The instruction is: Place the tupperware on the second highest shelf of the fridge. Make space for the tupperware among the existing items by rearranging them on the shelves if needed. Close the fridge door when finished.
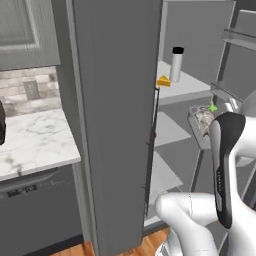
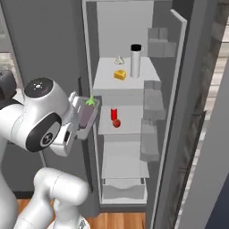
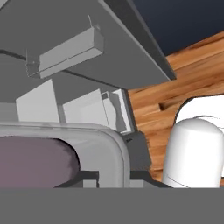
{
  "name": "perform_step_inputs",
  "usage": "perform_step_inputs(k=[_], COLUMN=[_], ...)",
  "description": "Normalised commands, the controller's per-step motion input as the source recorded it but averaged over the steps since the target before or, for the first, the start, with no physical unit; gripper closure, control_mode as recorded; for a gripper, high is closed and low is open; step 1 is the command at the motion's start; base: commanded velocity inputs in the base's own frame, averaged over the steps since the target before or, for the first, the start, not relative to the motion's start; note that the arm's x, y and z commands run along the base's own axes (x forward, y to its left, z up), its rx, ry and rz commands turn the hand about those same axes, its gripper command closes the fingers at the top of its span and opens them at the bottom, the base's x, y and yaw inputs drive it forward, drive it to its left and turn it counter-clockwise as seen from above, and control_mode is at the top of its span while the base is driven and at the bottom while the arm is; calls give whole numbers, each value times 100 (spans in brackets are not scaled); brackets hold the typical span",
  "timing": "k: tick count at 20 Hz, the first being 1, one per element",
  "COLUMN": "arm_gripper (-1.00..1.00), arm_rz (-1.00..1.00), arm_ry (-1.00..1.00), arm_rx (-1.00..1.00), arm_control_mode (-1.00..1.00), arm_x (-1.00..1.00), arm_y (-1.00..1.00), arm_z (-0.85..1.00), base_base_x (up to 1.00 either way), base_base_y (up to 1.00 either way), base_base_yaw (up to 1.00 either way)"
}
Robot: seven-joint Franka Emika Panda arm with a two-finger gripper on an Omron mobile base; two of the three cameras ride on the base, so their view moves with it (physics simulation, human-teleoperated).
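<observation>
The fridge (image 2: 129,27) is seen standing open, its fridge door (image 2: 197,112) swung out to the right with clear bins on the inner face. The top shelf (image 2: 125,91) carries a tall silver cylinder (image 2: 135,61) with a black cap, a yellow cheese wedge (image 2: 119,74) just to its left and a small pale item behind. One shelf lower, a red can (image 2: 113,113) and a tomato (image 2: 116,123) are set close together. The tupperware (image 2: 86,117) is held tilted in the air, left of the open compartment and outside it, a green sprig showing at its top. The gripper (image 2: 74,129) is pressed together on the tupperware's rim.
</observation>
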Motion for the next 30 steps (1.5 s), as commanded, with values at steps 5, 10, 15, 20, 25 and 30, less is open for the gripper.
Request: perform_step_inputs(k=[5, 10, 15, 20, 25, 30], arm_gripper=[100, 100, 100, 100, 100, 100], arm_rz=[0, 0, 0, 0, 0, 0], arm_ry=[0, 0, 0, 0, 0, 0], arm_rx=[0, 0, 0, 0, 0, 0], arm_control_mode=[100, 100, 100, 100, 100, 100], arm_x=[0, 0, 0, 0, 0, 0], arm_y=[0, 0, 0, 0, 0, 0], arm_z=[0, 0, 0, 0, 0, 0], base_base_x=[35, 49, 52, 34, 37, 38], base_base_y=[-47, -22, -19, -40, -29, -7], base_base_yaw=[18, 14, 14, 11, 11, 11])
